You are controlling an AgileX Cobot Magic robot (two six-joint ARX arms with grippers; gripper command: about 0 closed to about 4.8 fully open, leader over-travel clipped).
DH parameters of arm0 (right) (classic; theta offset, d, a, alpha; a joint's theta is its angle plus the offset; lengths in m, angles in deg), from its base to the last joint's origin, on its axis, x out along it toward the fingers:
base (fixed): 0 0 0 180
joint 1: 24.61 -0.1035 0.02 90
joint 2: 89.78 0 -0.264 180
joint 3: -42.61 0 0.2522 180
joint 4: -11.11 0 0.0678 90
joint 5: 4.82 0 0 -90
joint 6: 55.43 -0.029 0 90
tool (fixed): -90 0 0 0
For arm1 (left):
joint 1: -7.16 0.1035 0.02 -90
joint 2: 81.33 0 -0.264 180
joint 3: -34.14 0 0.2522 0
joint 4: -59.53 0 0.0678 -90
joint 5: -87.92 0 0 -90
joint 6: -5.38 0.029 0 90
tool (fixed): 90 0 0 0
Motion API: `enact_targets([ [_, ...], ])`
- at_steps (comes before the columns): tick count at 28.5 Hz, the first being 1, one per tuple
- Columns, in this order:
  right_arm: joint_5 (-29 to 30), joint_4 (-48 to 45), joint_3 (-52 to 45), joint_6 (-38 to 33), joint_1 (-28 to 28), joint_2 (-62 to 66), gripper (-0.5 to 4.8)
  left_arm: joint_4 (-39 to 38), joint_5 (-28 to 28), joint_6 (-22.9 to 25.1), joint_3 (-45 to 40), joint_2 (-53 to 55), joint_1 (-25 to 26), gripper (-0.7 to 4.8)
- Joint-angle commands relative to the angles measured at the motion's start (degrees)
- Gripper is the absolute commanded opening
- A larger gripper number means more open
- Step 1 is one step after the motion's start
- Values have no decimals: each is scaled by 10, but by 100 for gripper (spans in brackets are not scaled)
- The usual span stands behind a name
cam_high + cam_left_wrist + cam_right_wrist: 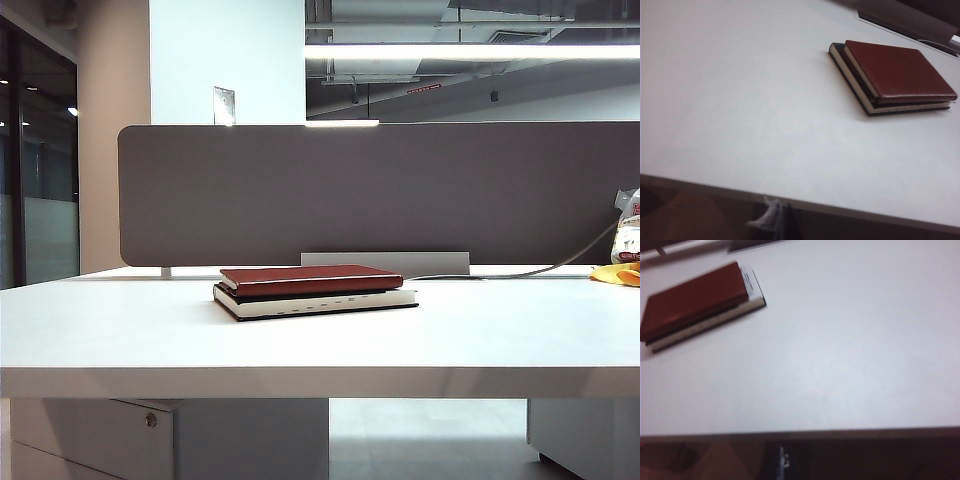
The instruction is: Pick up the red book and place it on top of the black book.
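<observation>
- The red book (pixel 311 279) lies on the black book (pixel 330 303), mid-table (pixel 120 330).
- Left gripper (pixel 774 220) closed, empty, off the near edge, at the books' seven o'clock.
- Right gripper (pixel 784 462), blurred, probably closed, at five o'clock.

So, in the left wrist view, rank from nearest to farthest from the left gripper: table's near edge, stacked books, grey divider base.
1. White table's near edge, just past the shut left gripper.
2. Dark-red leather-look book atop the thicker black book, mid-table.
3. Grey divider base, at the far edge.
</observation>
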Motion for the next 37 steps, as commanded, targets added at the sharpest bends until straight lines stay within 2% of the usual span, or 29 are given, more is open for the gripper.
enact_targets([
  [1,-1,-19,-14,-6,0,-5,-1,7,11,23,-10,-8,-1,-6],
  [14,-25,-34,-45,-5,0,-13,-1,-17,17,-3,-94,-135,-1,-6],
  [37,-26,-18,-139,-5,-1,-123,-1,-23,26,31,-121,-132,-2,-6],
])
